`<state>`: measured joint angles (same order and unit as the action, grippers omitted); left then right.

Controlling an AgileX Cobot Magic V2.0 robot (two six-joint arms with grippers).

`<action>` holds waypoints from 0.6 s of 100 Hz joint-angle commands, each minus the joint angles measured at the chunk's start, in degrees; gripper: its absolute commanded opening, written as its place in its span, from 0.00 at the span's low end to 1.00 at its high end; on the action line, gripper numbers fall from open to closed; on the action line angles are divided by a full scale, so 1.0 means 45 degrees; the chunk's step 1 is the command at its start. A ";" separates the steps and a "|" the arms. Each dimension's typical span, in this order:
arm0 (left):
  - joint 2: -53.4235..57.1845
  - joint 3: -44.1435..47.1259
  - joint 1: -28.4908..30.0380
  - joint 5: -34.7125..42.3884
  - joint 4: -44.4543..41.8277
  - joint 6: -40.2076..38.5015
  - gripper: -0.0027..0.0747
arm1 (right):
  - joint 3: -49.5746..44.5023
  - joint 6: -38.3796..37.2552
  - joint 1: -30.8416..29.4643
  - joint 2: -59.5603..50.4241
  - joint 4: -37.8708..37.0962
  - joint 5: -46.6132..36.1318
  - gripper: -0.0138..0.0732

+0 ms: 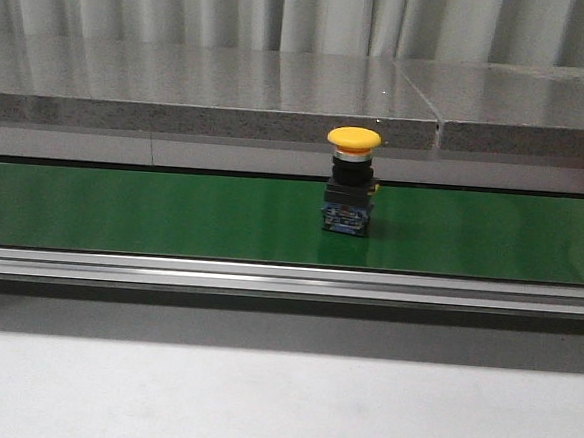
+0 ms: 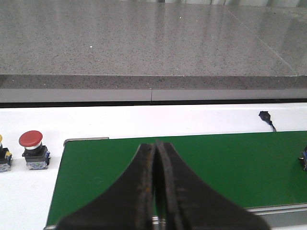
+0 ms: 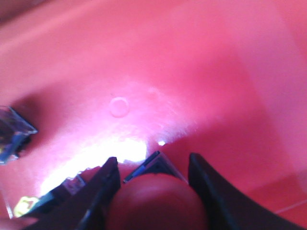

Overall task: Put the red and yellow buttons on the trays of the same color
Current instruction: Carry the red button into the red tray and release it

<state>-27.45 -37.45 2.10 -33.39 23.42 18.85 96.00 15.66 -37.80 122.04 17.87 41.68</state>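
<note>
A yellow button (image 1: 351,181) is standing upright on the green belt (image 1: 152,214), a little right of centre, with no arm near it in the front view. The left end effector (image 2: 156,191) is hovering over the belt's left end with its fingers pressed together and nothing between them. Left of the belt, on the white counter (image 2: 144,120), a red button (image 2: 33,150) is sitting upright, with a sliver of another part at the picture's edge beside it.

The right end effector (image 3: 154,184) is hanging low over the red tray (image 3: 192,72), its fingers parted around a red button cap (image 3: 156,203); they appear to be gripping it, though the contact itself is blurred. Another button base (image 3: 12,134) is lying in the tray to one side.

The risk, as I judge it: releasing from a height or at a tilt could be tipping the button over or knocking it into its neighbour. Meanwhile the yellow button, if the belt is running, may be travelling past reach, since the left end effector is closed and well apart from it.
</note>
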 commanded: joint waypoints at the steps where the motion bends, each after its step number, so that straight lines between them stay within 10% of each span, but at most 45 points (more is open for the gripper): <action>1: -0.0028 -0.0355 -0.0090 0.0919 0.0337 0.0021 0.01 | 0.0452 0.0052 -0.0064 -0.0606 0.0221 -0.0482 0.26; 16: -0.0028 -0.0355 -0.0090 0.0919 0.0337 0.0021 0.01 | 0.0452 0.0052 -0.0064 -0.0551 0.0223 -0.0482 0.34; 42: -0.0028 -0.0355 -0.0090 0.0919 0.0337 0.0021 0.01 | 0.0452 0.0052 -0.0064 -0.0607 0.0223 -0.0506 0.77; 60: -0.0028 -0.0355 -0.0090 0.0919 0.0337 0.0021 0.01 | 0.0452 0.0052 -0.0064 -0.1054 0.0223 -0.0545 0.79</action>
<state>-27.45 -37.45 2.10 -33.39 23.42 18.85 96.35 15.66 -37.80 122.56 18.17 41.37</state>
